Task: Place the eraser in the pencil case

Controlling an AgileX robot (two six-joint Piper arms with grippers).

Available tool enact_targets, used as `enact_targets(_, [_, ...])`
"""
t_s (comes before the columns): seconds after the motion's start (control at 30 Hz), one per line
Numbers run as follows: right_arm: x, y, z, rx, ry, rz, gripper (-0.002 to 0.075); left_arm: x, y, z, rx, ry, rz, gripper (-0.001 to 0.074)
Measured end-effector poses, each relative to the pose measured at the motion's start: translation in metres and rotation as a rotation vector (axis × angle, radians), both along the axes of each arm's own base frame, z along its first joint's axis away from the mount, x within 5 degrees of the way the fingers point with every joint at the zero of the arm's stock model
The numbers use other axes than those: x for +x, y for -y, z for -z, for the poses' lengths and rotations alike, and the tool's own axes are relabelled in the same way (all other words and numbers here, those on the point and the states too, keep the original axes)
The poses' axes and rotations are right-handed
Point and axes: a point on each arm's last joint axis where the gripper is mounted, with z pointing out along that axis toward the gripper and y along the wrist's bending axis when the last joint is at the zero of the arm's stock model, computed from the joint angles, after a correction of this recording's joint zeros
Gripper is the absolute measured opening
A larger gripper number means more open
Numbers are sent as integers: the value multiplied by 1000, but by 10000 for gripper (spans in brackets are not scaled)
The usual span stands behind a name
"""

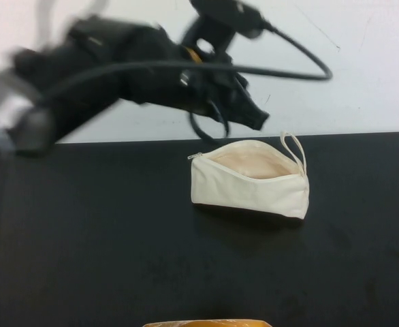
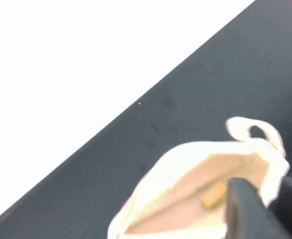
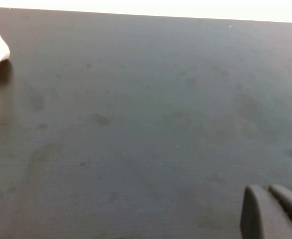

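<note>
Inside the open pencil case [image 2: 186,184], I see the eraser [image 2: 213,194] lying on the lining.
Left gripper [image 1: 254,117] hovers at the case's 11 o'clock, fingers nearly closed; right gripper [image 3: 273,211]: fingers together above the table [image 3: 136,124].

Black matte table [image 1: 84,259] across the lower scene, dull and faintly smudged, with mottled patches in the right wrist view. Behind its far edge, plain white wall [image 1: 363,82] carrying a thin dark scratch [image 1: 318,30]. Even, soft light; weak shadows. Yellow-orange strip [image 1: 206,323] at the near edge.
</note>
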Motion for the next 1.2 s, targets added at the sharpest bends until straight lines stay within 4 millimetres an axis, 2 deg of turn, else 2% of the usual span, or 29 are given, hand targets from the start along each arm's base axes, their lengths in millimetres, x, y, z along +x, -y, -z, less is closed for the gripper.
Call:
enact_targets(0.07, [0,0,0,0,0,0,-1,-17,-12,-18,11,-3,11,52])
enact_targets(0.13, [0,0,0,0,0,0,-1,-37,-25,-27,16,-14,18,22])
enact_targets(0.43, [0,0,0,0,0,0,-1,-116,-80,-23,-85,-25,-52,1])
enact_targets(0.6, [0,0,0,0,0,0,-1,-141,-103,-28,-20,32,-62,0])
enact_targets(0.8, [0,0,0,0,0,0,-1,-157,-137,-44,8,77,-225,0])
enact_targets(0.93, [0,0,0,0,0,0,-1,-173,-155,-52,33,132,-272,0])
enact_targets(1.0, [0,0,0,0,0,0,-1,-177,-161,-45,58,154,-280,0])
enact_targets(1.2, [0,0,0,0,0,0,-1,-198,-176,-3,96,235,-253,0])
